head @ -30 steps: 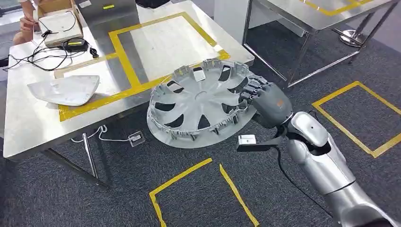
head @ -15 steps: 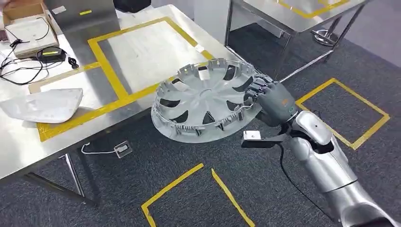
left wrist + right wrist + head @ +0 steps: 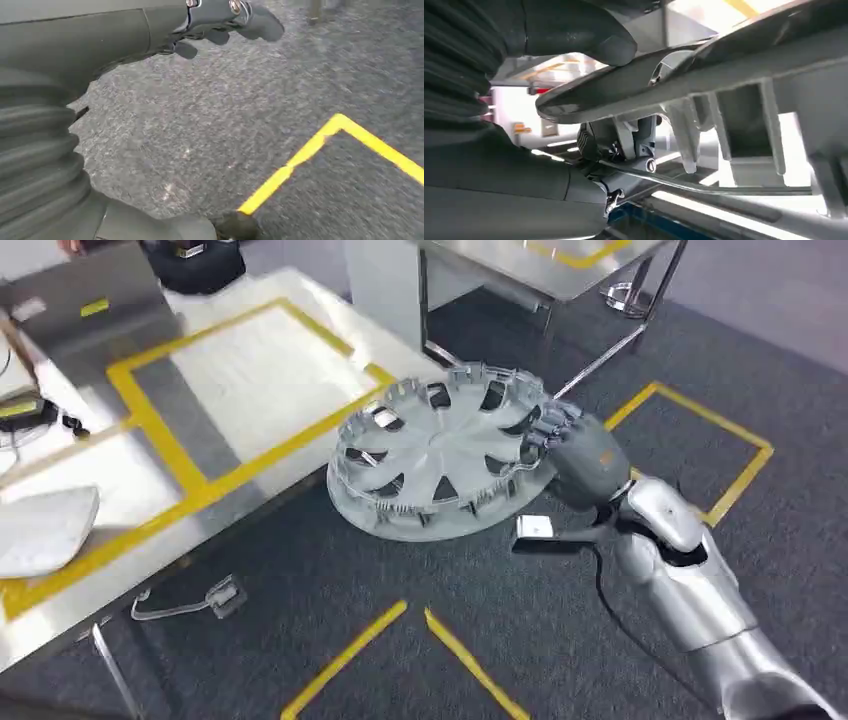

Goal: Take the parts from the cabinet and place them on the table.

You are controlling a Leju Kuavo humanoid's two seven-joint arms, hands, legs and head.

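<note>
1 grey wheel cover (image 3: 440,452). 1 white curved part (image 3: 40,530) on near table (image 3: 250,390). 2 steel tables: near one, second one (image 3: 560,260) behind. 2 robot hands: right hand (image 3: 585,458), left hand (image 3: 220,20). 1 small white tag (image 3: 222,594) on floor.

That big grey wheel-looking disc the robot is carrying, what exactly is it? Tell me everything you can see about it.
It looks like a car wheel cover: a round, light grey disc of what seems to be plastic, with curved spokes and dark openings between them. Small clips stand up around its rim, so its inner side faces up. It is tilted and held in the air, partly over the steel table's edge and partly over the dark carpet. The right robot hand grips its rim; nothing else appears to touch it.
</note>
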